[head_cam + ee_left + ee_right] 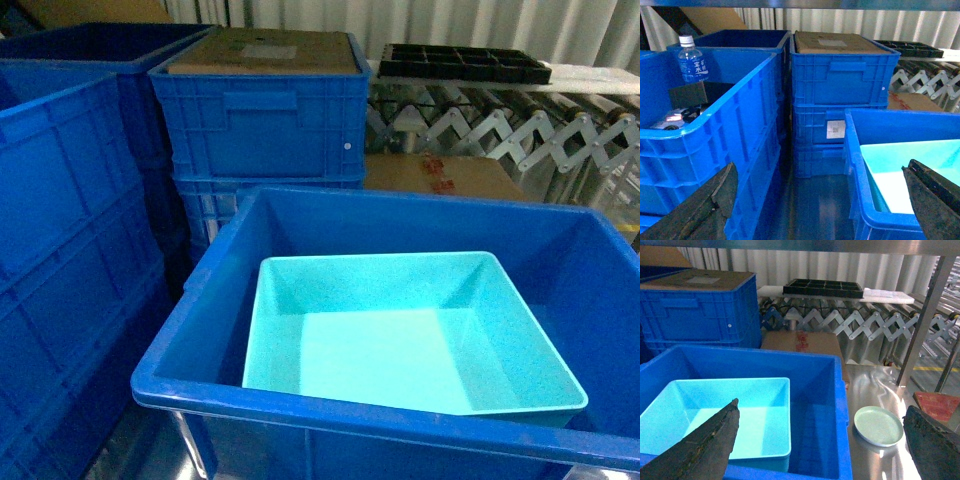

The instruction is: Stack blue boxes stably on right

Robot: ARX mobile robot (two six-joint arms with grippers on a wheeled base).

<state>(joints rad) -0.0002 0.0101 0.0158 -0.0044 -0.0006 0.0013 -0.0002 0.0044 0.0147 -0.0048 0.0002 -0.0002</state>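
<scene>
We see one turquoise tub [400,340] lying inside a large royal-blue crate [200,330] at the front of the head view. The tub sits upright, open side up, pushed toward the crate's near wall, and nothing is in it. No arm shows in the head view.

In the left wrist view the left claw [820,200] hangs with its two dark fingers [705,210] spread wide apart, pinching nothing; between them we look at the floor gap beside the crate and a corner of the tub [910,165]. To its left stands another blue crate [715,125] holding a water bottle [691,58] and some dark items we cannot make out.

In the right wrist view the right claw [825,445] is likewise spread wide and grips nothing, above the crate's right wall [840,415]. The tub [725,415] lies in the crate's left part. On the shiny metal desk [880,390] to the right rests a pale round plate [878,425], apart from the crate.

Behind stand stacked blue crates [260,120], the top one covered by cardboard [265,50], and a black tray [465,63] on a roller conveyor [500,135].
</scene>
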